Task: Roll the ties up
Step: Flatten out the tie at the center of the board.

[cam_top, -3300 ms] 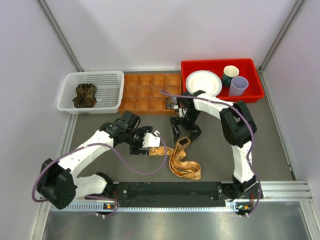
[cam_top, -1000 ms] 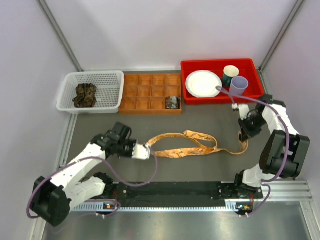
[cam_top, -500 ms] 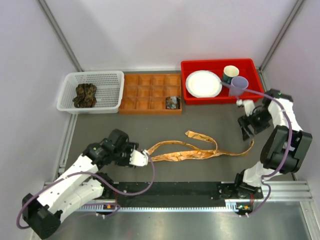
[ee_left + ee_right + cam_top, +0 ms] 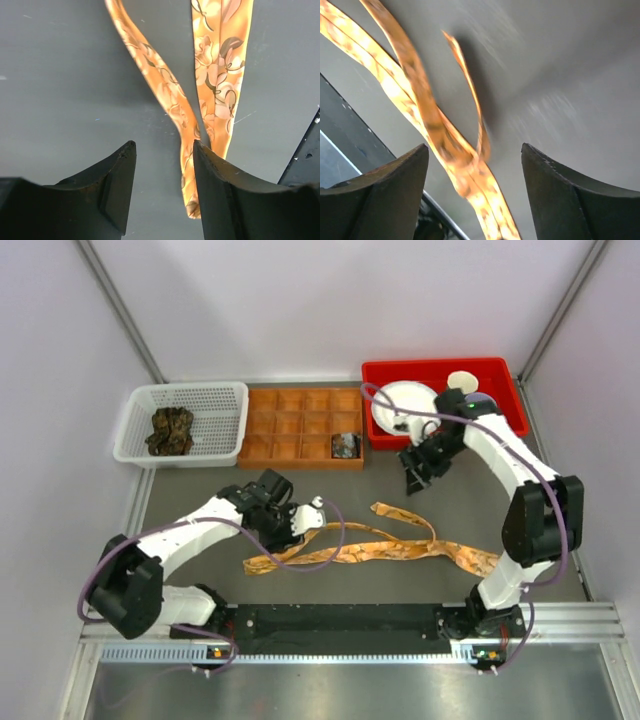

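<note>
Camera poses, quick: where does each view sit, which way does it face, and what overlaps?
Top external: above and behind the bases, looking down at the table; both arms show.
Left wrist: on the left arm, looking down past the open left pincer at the orange tie.
Right wrist: on the right arm, looking past the open right pincer; blurred.
Shared: all three see the orange tie.

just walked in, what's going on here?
Two arms are set up to roll ties. The orange tie lies stretched out and unrolled on the table. Neither hand holds it: the left hand is open above its left part, and the right hand is open above its far fold. A dark tie sits bunched in the white basket, and a small dark bundle sits in one compartment of the brown tray.
</note>
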`<action>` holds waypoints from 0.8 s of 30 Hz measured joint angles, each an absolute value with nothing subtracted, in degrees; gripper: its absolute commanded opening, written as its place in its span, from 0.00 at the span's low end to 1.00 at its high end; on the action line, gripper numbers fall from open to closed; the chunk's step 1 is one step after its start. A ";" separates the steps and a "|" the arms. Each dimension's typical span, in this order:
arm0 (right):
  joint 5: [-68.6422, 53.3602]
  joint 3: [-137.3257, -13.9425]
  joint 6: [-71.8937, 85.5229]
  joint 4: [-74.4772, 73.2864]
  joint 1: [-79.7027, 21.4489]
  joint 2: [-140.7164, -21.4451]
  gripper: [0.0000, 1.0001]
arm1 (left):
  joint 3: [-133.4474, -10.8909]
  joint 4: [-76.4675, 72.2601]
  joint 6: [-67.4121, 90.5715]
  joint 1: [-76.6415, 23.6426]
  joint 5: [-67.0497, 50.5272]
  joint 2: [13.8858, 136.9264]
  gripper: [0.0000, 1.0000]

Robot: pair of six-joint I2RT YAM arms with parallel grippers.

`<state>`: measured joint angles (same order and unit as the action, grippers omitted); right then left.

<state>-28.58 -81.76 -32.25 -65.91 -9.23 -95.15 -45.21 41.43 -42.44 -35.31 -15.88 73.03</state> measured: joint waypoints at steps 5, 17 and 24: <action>-26.92 -81.67 -28.18 -60.23 -18.63 -99.68 0.67 | -44.66 39.97 -42.59 -35.31 -16.53 75.37 0.54; -20.40 -81.32 -25.76 -53.52 -29.54 -109.91 0.20 | -44.64 37.47 -43.70 -35.59 -17.12 80.18 0.48; -17.06 -81.30 -24.82 -53.41 -29.32 -110.19 0.00 | -44.53 36.84 -44.31 -35.73 -16.86 83.02 0.04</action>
<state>-17.06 -81.30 -24.82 -53.41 -29.32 -110.19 -44.53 36.84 -44.31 -35.73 -16.86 83.02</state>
